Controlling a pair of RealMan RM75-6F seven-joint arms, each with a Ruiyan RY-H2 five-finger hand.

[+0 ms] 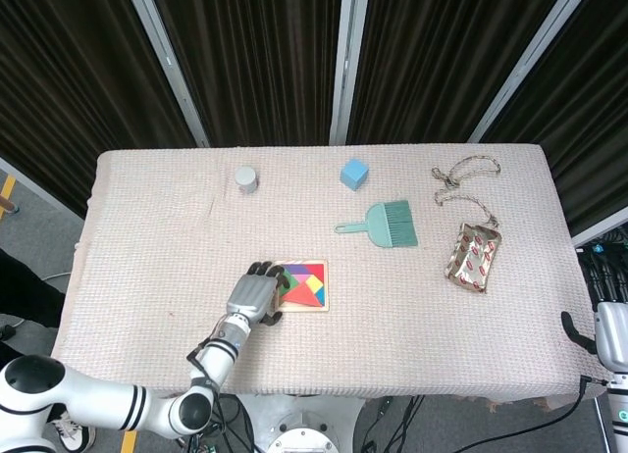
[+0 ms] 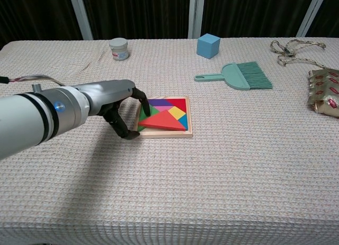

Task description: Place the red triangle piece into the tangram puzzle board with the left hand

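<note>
The tangram puzzle board (image 1: 323, 286) (image 2: 189, 117) lies flat near the table's front, left of centre, with coloured pieces in it. The red triangle (image 2: 165, 121) (image 1: 296, 294) lies inside the board along its near edge. My left hand (image 1: 253, 294) (image 2: 117, 104) hovers at the board's left side with its fingers loosely curved down and apart; it holds nothing. Its dark fingertips (image 2: 143, 103) sit by the board's left rim. My right hand (image 1: 610, 337) shows only partly at the frame's right edge, off the table, and one dark finger shows.
At the back stand a small white jar (image 1: 245, 178) and a blue cube (image 1: 353, 174). A teal hand brush (image 1: 385, 224) lies right of the board. A chain (image 1: 463, 181) and a shiny pouch (image 1: 474, 258) lie at the right side.
</note>
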